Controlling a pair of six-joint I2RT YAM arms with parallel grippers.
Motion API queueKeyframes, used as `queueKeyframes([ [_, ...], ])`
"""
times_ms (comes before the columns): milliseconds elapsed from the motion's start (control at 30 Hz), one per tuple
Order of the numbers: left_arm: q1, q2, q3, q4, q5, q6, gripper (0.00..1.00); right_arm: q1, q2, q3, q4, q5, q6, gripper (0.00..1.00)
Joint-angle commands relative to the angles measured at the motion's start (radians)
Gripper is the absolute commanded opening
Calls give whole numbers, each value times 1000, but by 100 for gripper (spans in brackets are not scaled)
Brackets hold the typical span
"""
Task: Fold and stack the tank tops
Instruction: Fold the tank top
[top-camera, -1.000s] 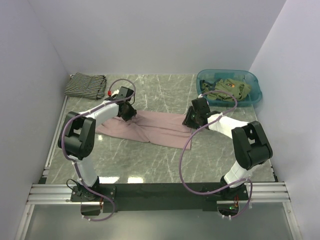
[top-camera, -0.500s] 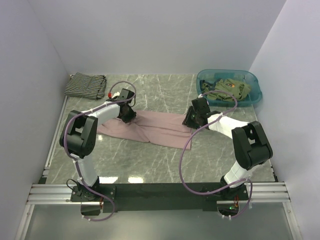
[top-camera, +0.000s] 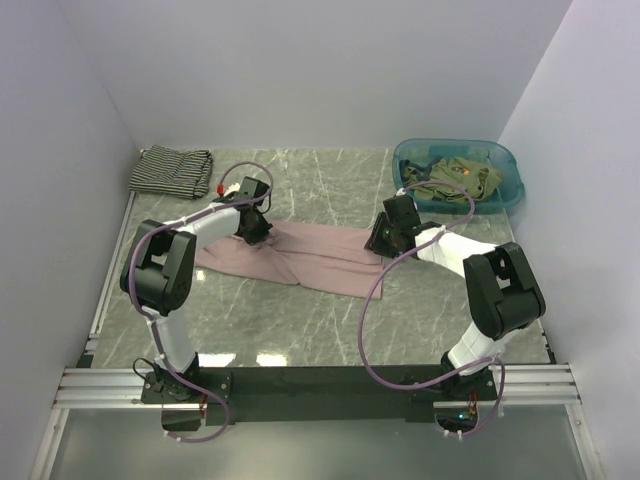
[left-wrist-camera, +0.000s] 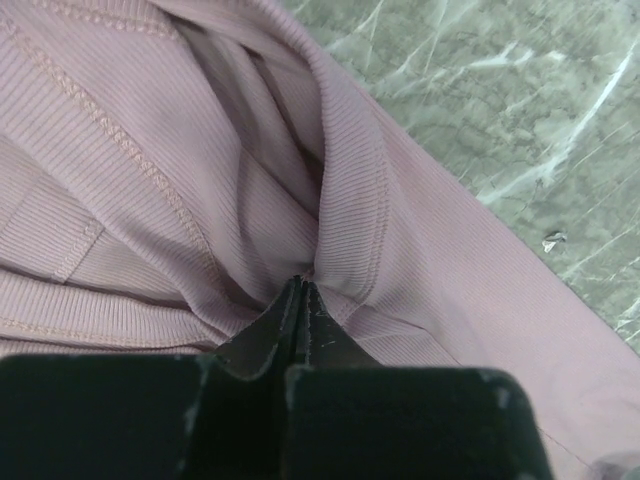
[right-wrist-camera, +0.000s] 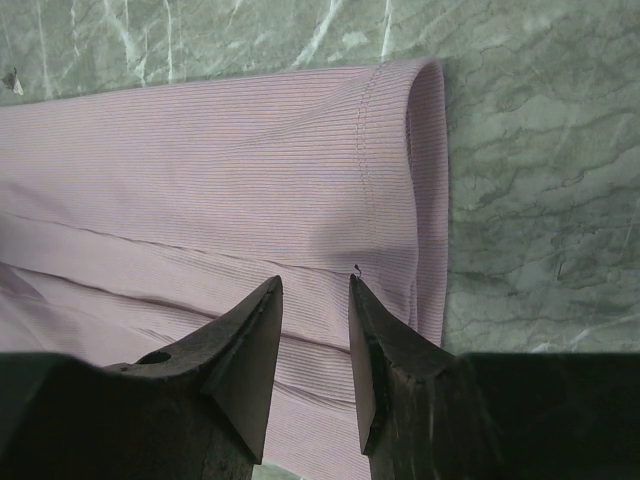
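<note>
Pink tank top (top-camera: 320, 258) lies spread across mid worktop (top-camera: 300, 320). The left jaws are clamped on a bunched ridge left of its middle; the right jaws are narrowly parted over the right hem, holding nothing. Risk: if left pulls alone, the cloth drags skewed, and the bunched pinch may trap extra layers.

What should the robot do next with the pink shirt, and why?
Probably close the right gripper on the pink tank top. It hangs open over the hem end, while the left gripper is shut on cloth left of the middle, so both grippers could then lift together.
</note>
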Motion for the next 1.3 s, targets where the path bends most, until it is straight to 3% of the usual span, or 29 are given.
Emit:
queueKeyframes([
  [0, 7, -57, 43, 22, -25, 33, 1, 2, -47, 0, 8, 15, -12, 40],
  [300, 36, -129, -34, 68, 3, 25, 1, 2, -47, 0, 8, 16, -12, 40],
  [400, 42, -88, -6, 57, 23, 44, 18, 2, -44, 0, 9, 13, -12, 40],
  [500, 44, -42, 24, 43, 29, 57, 27, 2, -47, 0, 6, 18, -15, 40],
  [700, 45, -5, 29, 101, 58, 74, 32, 1, -47, -1, 8, 19, -12, 40],
  [967, 45, 10, 29, 128, 67, 85, 30, 1, -46, 2, 6, 22, -12, 40],
  [1267, 45, 17, 38, 151, 77, 87, 19, 2, -47, -5, 9, 24, -13, 40],
])
